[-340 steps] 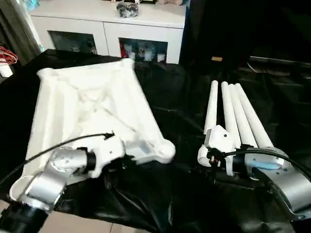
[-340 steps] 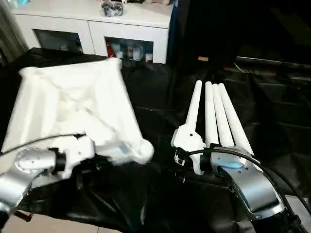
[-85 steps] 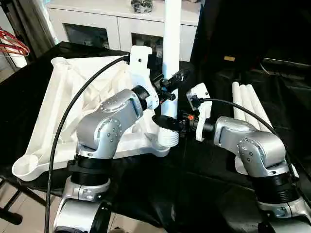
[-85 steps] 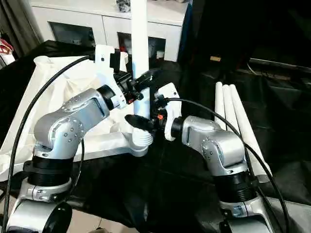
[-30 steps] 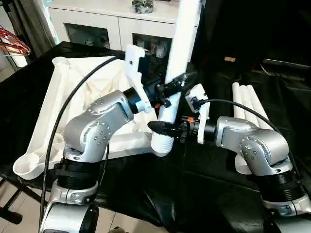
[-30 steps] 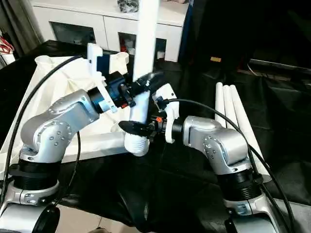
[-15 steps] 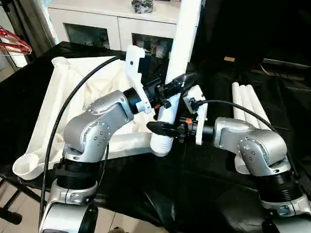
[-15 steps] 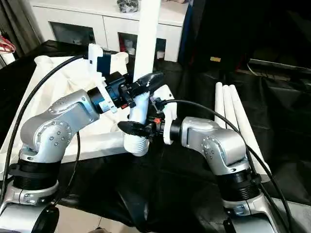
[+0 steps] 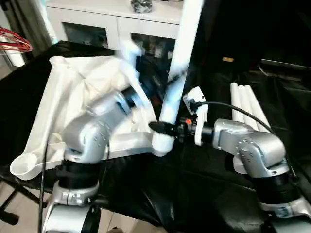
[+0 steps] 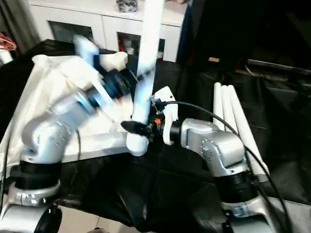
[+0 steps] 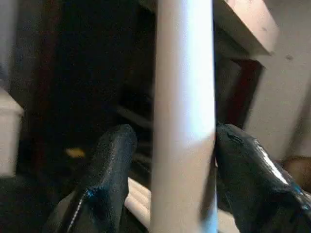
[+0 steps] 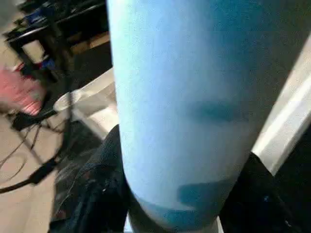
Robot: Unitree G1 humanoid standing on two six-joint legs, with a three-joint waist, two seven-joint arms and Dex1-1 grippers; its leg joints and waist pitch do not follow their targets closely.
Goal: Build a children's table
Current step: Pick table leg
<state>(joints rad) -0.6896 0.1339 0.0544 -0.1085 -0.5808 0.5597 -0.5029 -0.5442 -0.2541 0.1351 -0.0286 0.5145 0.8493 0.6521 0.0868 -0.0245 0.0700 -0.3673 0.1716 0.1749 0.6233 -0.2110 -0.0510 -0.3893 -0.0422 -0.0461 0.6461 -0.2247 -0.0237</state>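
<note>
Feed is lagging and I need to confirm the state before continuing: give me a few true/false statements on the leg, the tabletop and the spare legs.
1. One leg stands tilted at the tabletop's near corner. True.
2. The right gripper is at the leg's lower end. True.
3. Four spare legs lie on the black cloth. False: three lie there.
4. The tabletop lies smooth side up. False: its ribbed underside faces up.
5. The left gripper's fingers flank the leg. True.
</note>
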